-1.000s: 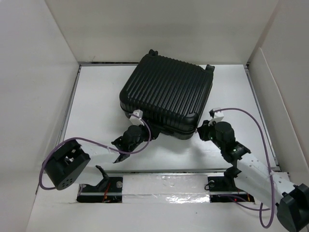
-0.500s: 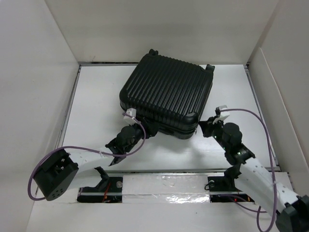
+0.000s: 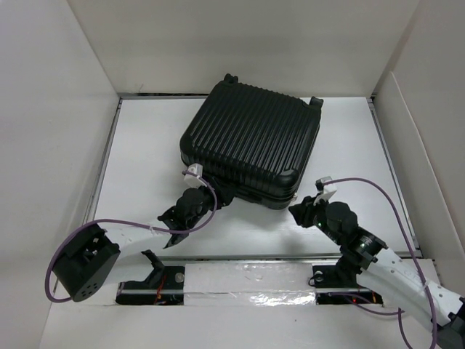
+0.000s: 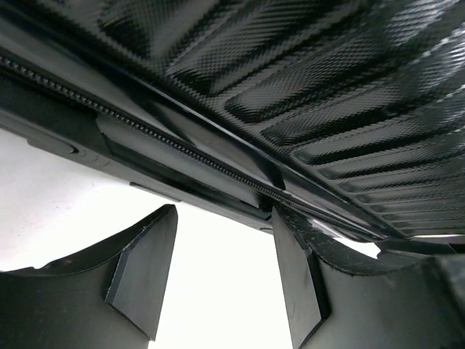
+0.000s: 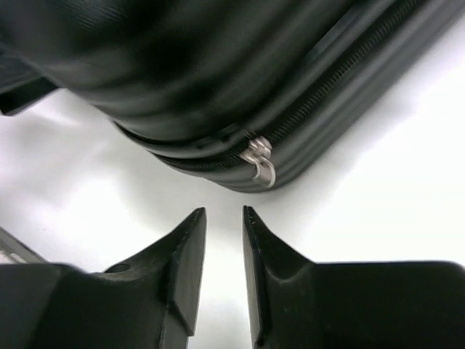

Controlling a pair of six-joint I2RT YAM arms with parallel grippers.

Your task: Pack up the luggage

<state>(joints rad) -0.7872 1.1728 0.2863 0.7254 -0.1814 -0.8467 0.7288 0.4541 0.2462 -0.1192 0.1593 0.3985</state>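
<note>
The luggage, a black ribbed hard-shell suitcase, lies flat and closed on the white table, turned slightly. My left gripper is at the middle of its front side. In the left wrist view the left gripper is open and empty, with the zipper seam just above and the right fingertip against the shell's lower edge. My right gripper is just off the front right corner. In the right wrist view the right gripper has a narrow gap, holds nothing, and sits a little short of a silver zipper pull.
White walls enclose the table on the left, back and right. A slanted white panel stands at the right. A taped strip runs along the near edge between the arm bases. Purple cables loop from both wrists.
My right gripper has drawn back toward the near edge and a little left, away from the suitcase corner. My left arm's elbow has dropped lower; its gripper stays at the middle of the front side.
</note>
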